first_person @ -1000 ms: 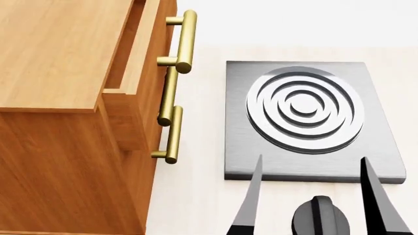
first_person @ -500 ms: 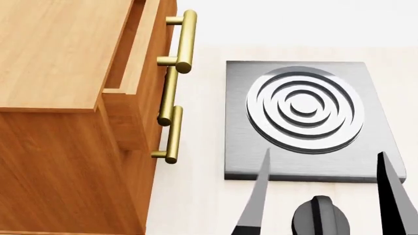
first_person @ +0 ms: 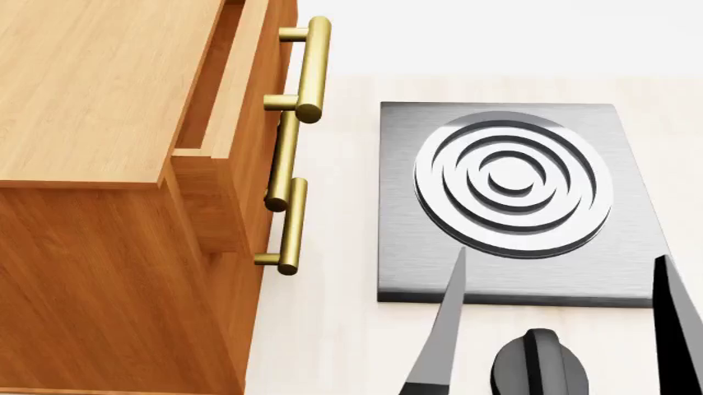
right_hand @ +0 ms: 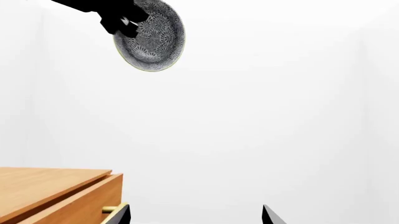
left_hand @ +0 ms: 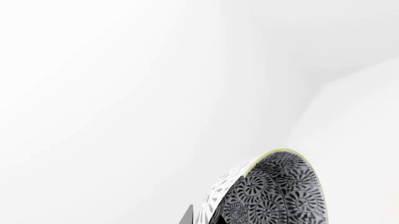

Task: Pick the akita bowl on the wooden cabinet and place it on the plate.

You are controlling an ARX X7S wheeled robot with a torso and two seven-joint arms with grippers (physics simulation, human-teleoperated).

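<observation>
The akita bowl (left_hand: 274,191), white with a dense dark leaf pattern, is tilted on its side, and my left gripper (left_hand: 203,215) is shut on its rim. The right wrist view shows that bowl (right_hand: 153,37) held high in the air by the left gripper (right_hand: 124,22), well above the wooden cabinet (right_hand: 50,191). My right gripper (first_person: 561,263) stands open and empty over the near edge of the dark stove; its fingertips (right_hand: 118,212) are wide apart. The cabinet's top (first_person: 99,90) is bare in the head view. The plate is out of view.
A dark square stove (first_person: 407,206) with a ring burner lies on the pale table to the right of the cabinet. A dark round knob (first_person: 538,362) sits in front of it. Brass bar handles (first_person: 311,70) stick out from the cabinet's slightly open drawers.
In the head view the right gripper's fingers have shifted to the right and slightly away from me. The cabinet and stove have not moved.
</observation>
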